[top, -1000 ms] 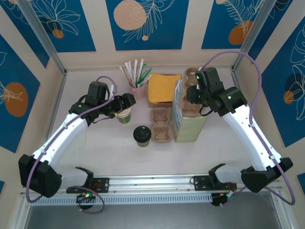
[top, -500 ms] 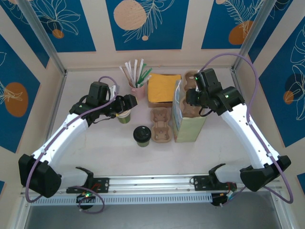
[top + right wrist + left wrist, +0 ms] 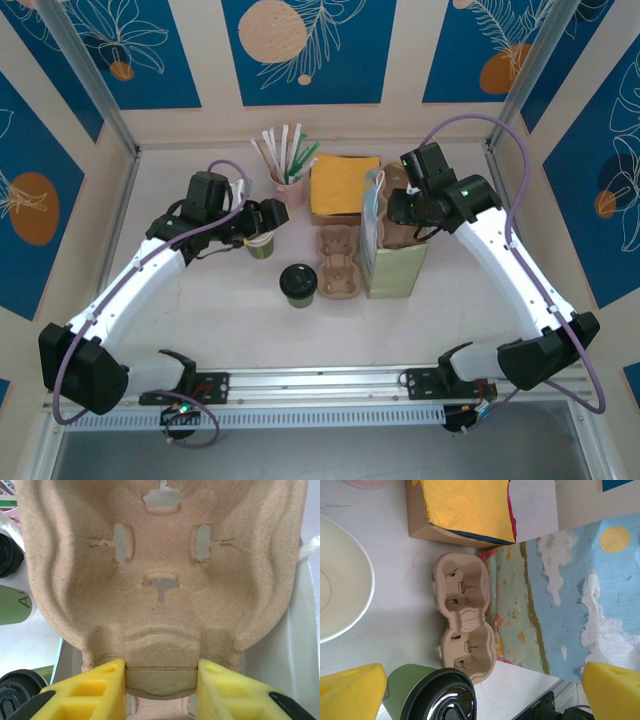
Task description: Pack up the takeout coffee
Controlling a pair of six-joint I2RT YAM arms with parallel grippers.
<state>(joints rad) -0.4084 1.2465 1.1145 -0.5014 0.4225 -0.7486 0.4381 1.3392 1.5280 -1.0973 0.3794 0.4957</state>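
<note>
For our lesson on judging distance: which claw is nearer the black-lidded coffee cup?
Left. The left claw hovers just beyond the lidded cup, slightly left of it; the right claw holds a cardboard carrier over the bag, farther off.

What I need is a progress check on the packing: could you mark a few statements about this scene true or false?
1. The lidded coffee cup stands on the table, outside the paper bag. True.
2. The right gripper holds nothing. False: its fingers clamp a cardboard carrier.
3. The left gripper is open. True.
4. The spare carrier lies inside the bag. False: it lies on the table, between the cup and the bag.
</note>
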